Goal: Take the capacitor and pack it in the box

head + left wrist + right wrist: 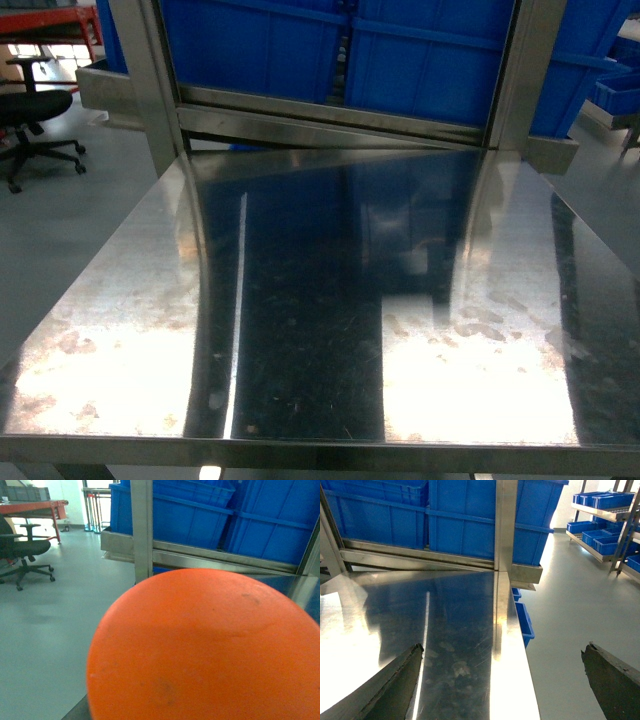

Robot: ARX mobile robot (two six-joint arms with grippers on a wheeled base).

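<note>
Our left wrist view is filled by the orange capacitor (pixel 205 645), which that gripper is holding. Our right gripper (pixel 502 680) hangs spread wide over the steel tabletop (pixel 320 330) before blue bins (pixel 400 50).

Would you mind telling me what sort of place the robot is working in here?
Most likely a warehouse or factory stockroom: large blue bins stand stacked behind a bare steel table, more blue bins fill metal shelving along a grey floor, and an office chair stands off to the left.

Right gripper (pixel 502 680) fingers (pixel 390 687) wide apart
</note>
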